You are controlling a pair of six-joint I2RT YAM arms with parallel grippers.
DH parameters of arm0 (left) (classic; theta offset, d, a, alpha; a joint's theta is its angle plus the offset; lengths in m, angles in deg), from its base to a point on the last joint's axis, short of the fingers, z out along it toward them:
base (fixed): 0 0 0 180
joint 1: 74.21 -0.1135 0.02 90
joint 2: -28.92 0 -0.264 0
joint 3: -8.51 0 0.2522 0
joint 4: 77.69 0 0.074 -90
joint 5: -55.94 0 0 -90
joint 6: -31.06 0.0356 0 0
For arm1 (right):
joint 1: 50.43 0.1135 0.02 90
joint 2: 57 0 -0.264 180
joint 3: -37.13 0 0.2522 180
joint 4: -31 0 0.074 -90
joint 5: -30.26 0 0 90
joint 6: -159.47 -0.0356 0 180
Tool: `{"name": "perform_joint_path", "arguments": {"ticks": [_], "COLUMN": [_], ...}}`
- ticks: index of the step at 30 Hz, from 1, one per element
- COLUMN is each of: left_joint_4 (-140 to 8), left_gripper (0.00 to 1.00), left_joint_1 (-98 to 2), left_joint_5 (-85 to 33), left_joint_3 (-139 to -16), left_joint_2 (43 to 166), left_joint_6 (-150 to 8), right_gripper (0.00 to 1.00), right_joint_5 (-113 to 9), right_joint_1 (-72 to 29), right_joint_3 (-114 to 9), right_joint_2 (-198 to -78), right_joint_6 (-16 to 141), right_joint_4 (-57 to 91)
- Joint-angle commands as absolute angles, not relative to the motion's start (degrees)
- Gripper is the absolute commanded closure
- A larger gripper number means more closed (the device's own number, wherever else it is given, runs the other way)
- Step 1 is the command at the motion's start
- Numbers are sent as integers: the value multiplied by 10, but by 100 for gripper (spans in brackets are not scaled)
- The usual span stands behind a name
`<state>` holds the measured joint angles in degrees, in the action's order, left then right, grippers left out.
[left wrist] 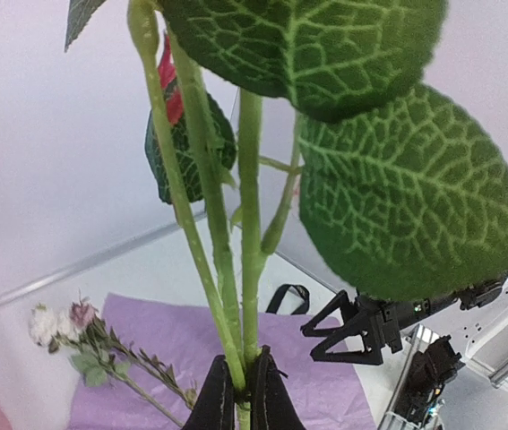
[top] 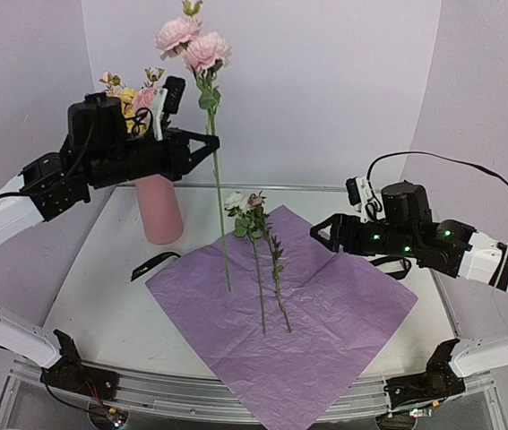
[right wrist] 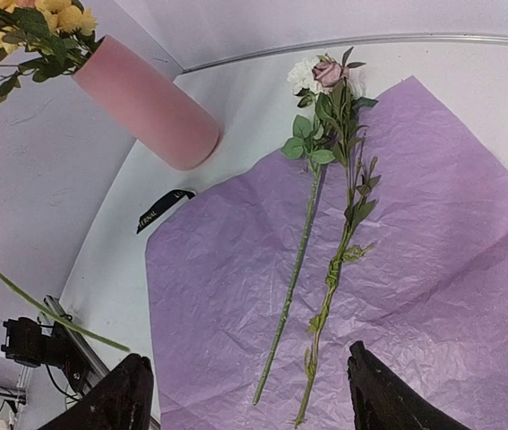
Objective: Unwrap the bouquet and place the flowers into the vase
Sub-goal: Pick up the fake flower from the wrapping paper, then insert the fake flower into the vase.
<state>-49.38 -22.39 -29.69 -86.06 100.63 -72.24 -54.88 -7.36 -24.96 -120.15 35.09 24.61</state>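
L arm point(top: 56, 179) is up high, reaching in from 9 o'clock. L tool point(top: 210, 143) is clamped tight on the stems of two pink flowers point(top: 191, 40), held upright w/ stem ends over the paper sheet point(top: 343, 313). Vase point(top: 159, 210) stands at 10 o'clock, yellow blooms point(top: 128, 94) in it. Two loose stems point(top: 258, 260) lie mid-paper. R arm point(top: 469, 251) sits low from 3 o'clock. R tool point(top: 325, 235) gapes wide, empty, by the paper's 2 o'clock edge.

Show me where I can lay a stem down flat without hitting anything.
Free: the right half of the paper, between the lying stems and the right gripper; also bare table nearer than the ribbon. Crowded: around the vase, under the left gripper and its held stem.
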Motion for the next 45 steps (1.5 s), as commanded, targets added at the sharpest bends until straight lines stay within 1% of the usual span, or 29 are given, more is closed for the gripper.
{"name": "perform_joint_path", "arguments": {"ticks": [1,11,17,20,24,33,36,41,45], "left_joint_4": [-498,-487,-376,-378,-392,-404,-432,-437,-468], "left_gripper": [100,100,100,100,100,100,100,100,100], "left_joint_1": [-222,-222,-223,-222,-222,-222,-222,-222,-222], "left_joint_5": [-306,-448,-505,-546,-631,-763,-802,-834,-865], "left_joint_3": [-923,-1023,-1091,-1071,-1048,-1004,-996,-1010,-994], "left_joint_2": [981,950,951,917,872,820,815,837,828], "left_joint_6": [-624,-511,-464,-463,-472,-461,-443,-399,-358], "right_gripper": [24,25,25,25,25,25,25,25,25], "right_joint_5": [-556,-553,-554,-556,-551,-541,-540,-535,-538], "right_joint_1": [-72,-72,-72,-72,-73,-73,-73,-73,-73], "right_joint_3": [-277,-281,-285,-284,-289,-306,-309,-316,-320], "right_joint_2": [-1212,-1218,-1220,-1222,-1232,-1254,-1257,-1264,-1265], "right_joint_6": [361,369,371,373,374,385,387,390,393], "right_joint_4": [243,239,237,236,235,234,233,233,232]}}
